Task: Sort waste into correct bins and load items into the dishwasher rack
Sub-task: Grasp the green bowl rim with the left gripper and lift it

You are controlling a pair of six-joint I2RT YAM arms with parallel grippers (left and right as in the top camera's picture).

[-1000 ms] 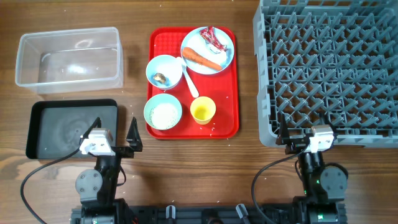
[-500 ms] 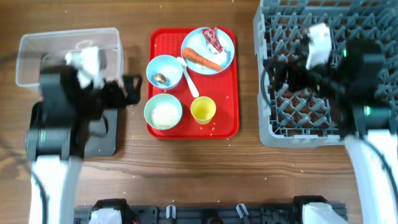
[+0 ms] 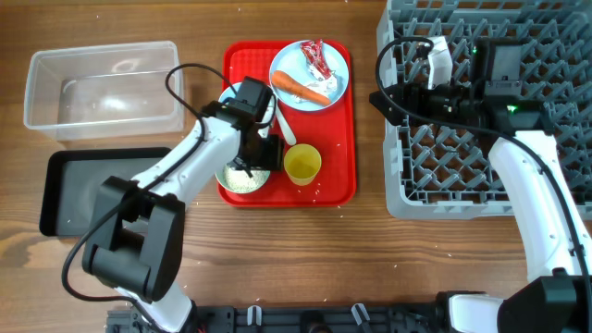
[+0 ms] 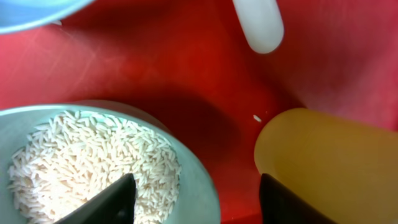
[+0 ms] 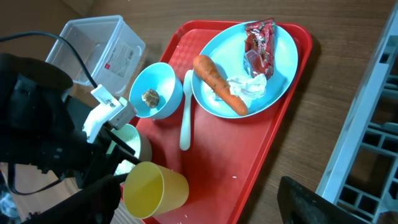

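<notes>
My left gripper is open over the red tray. It straddles the right rim of the pale-blue bowl of white rice. In the left wrist view one finger sits in the rice and the other stands by the yellow cup. The cup stands right of that bowl. The plate holds the carrot and the wrapper. A white plastic piece lies beside the second bowl. My right gripper is open and empty at the rack's left edge.
The clear tub and the black tray stand left of the red tray. The right wrist view shows the carrot, the wrapper, the cup and my open jaws.
The left gripper came down and the right one rose a little. The left arm reached right onto the red tray at the rice bowl. The right arm moved up over the rack, pointing left.
</notes>
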